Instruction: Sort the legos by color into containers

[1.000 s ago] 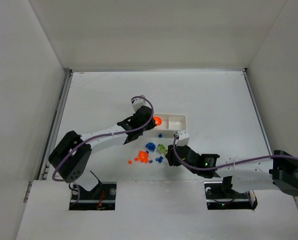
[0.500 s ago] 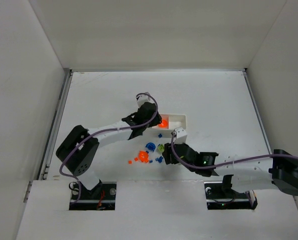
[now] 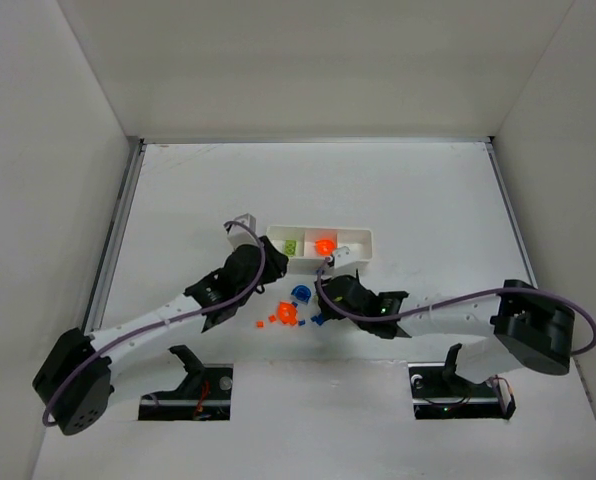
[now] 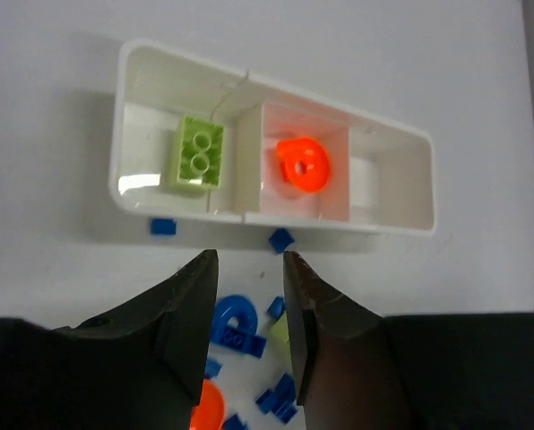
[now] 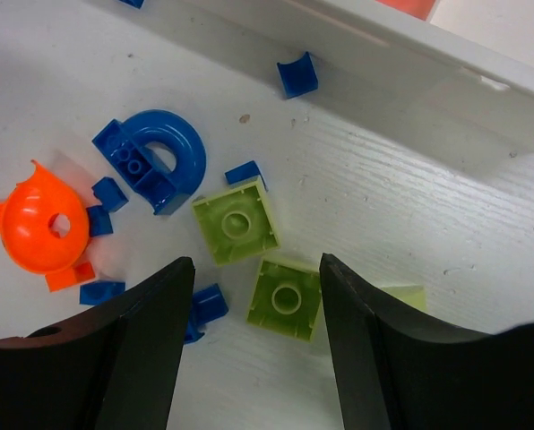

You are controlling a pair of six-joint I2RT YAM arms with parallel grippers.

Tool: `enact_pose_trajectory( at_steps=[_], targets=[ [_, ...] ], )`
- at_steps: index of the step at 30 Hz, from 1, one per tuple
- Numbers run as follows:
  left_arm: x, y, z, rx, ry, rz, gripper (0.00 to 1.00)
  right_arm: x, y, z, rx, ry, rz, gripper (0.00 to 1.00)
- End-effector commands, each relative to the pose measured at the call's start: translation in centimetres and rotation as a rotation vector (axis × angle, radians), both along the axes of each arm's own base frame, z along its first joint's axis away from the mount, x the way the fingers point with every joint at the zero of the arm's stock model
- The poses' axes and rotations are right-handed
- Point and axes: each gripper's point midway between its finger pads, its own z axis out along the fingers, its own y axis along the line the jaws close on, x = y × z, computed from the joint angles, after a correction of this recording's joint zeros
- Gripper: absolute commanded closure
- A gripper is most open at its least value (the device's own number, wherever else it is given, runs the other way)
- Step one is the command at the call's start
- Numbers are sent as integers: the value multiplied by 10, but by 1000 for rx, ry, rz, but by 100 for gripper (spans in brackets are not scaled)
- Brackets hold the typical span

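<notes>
The white tray holds a lime brick in its left compartment and an orange round piece in the middle one; the right compartment has nothing in it. Loose legos lie just in front of it: a blue arch, an orange dome, two lime square bricks and small blue bits. My left gripper is open and empty, above the pile, near the tray's left end. My right gripper is open, its fingers either side of one lime brick.
The tray's near wall runs just beyond the pile. Small orange bits lie left of the orange dome. White enclosure walls stand on the left, right and far sides.
My left arm has pulled back from over the tray toward the near left, and the orange piece and lime brick now show in the tray. My right gripper has moved left over the pile.
</notes>
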Motion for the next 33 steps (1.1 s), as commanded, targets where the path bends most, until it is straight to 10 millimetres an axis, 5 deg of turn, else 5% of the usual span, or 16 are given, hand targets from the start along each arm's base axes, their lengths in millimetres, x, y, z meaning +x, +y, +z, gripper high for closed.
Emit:
enact_pose_trajectory(
  at_steps=[1, 10, 15, 22, 28, 33],
  targets=[
    [-22, 14, -15, 41, 5, -3, 68, 16, 22, 17, 59, -30, 8, 36],
    [-61, 23, -34, 140, -19, -49, 68, 30, 32, -1, 8, -7, 0, 41],
    [-76, 11, -31, 118, -33, -114, 68, 36, 33, 0, 11, -10, -18, 64],
    [-106, -15, -25, 132, -74, -224, 65, 37, 34, 51, 124, -68, -27, 70],
    [-108, -5, -23, 125, -107, -180, 63, 56, 55, 101, 225, -113, -5, 70],
    [-105, 15, -41, 213, -73, -118, 61, 95, 78, 110, 237, -119, -23, 69]
  ],
)
